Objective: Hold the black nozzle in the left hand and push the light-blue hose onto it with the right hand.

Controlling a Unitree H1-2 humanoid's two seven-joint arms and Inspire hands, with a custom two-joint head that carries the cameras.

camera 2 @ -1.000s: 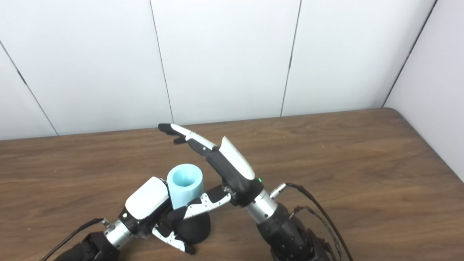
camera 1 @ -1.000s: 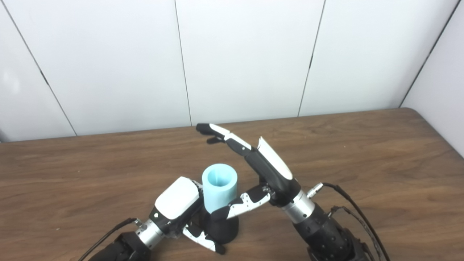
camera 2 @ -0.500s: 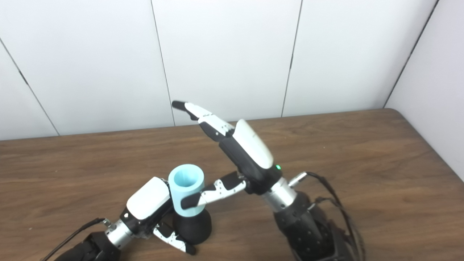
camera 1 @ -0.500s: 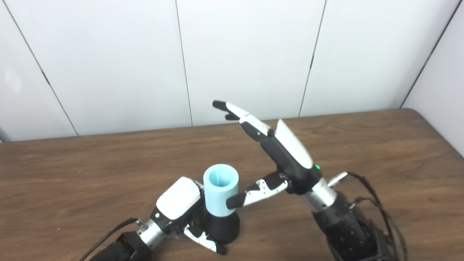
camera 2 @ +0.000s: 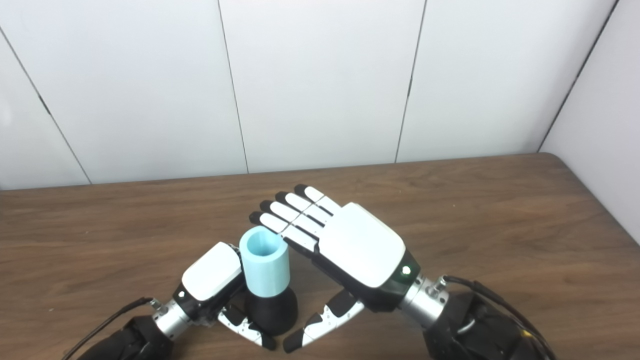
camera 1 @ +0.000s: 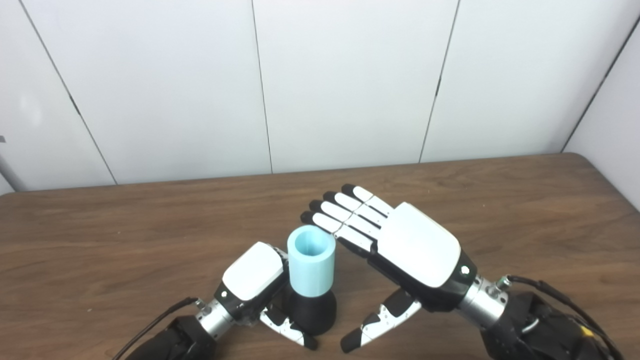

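Fingers of our right hand [camera 1: 417,252] are spread flat, holding nothing, just beside the light-blue cylindrical hose [camera 1: 312,260], which stands on the black flared nozzle [camera 1: 311,311]. Our left hand [camera 1: 252,280] grips that nozzle; we should press squarely down.

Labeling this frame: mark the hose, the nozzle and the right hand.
hose [camera 1: 312,267], left eye view, on its outer wall.
nozzle [camera 1: 312,312], left eye view, on its flared black base.
right hand [camera 1: 419,252], left eye view, on the white back plate.
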